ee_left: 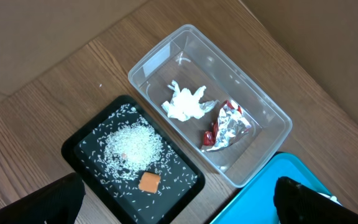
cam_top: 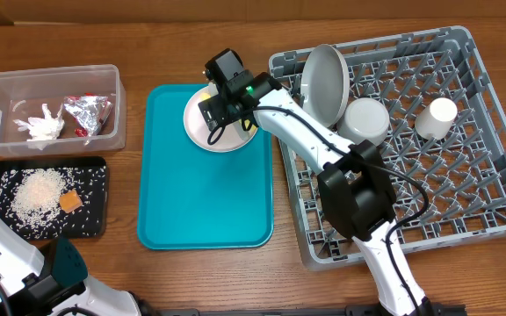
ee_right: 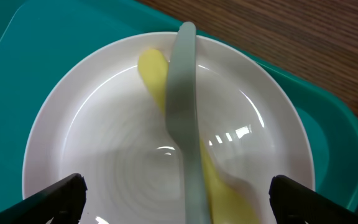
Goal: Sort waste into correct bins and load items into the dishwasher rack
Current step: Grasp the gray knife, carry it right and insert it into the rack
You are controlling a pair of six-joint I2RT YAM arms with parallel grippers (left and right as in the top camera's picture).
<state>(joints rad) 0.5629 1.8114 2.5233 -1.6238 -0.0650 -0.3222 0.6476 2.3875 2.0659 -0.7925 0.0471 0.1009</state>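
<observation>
Hovering over the near left part of the wooden tabletop (cam_top: 130, 53), the left pincer (ee_left: 179, 208) has its fingers spread wide with nothing between them. Beneath it lies the shallow black rectangular tray (ee_left: 79, 149), which holds a heap of loose white rice grains (ee_left: 132, 146) and a small orange food cube (ee_left: 148, 182). Just beyond the tray stands the clear plastic rectangular tub (ee_left: 185, 62). Inside it, the crumpled white napkin (ee_left: 185, 104) sits beside the crumpled silver foil wrapper (ee_left: 232, 124), and the small red sachet (ee_left: 209, 138) touches the foil.

In the middle lies a flat teal serving tray (cam_top: 205, 193). At its far end is the round pinkish-white plate (ee_right: 98, 143), with a slim yellow plastic utensil (ee_right: 154, 71) and a pale grey one (ee_right: 184, 81) crossed inside it. The right pincer (ee_right: 179, 190) hangs over that plate, its fingers wide apart and gripping nothing.

To the right, the large square grey plastic dishwasher rack (cam_top: 446, 189) holds the round grey-white plate (cam_top: 325, 79), tilted on edge. The small white bowl (cam_top: 365, 118) is just beside that plate, and the small white cup (cam_top: 436, 118) stands farther right.
</observation>
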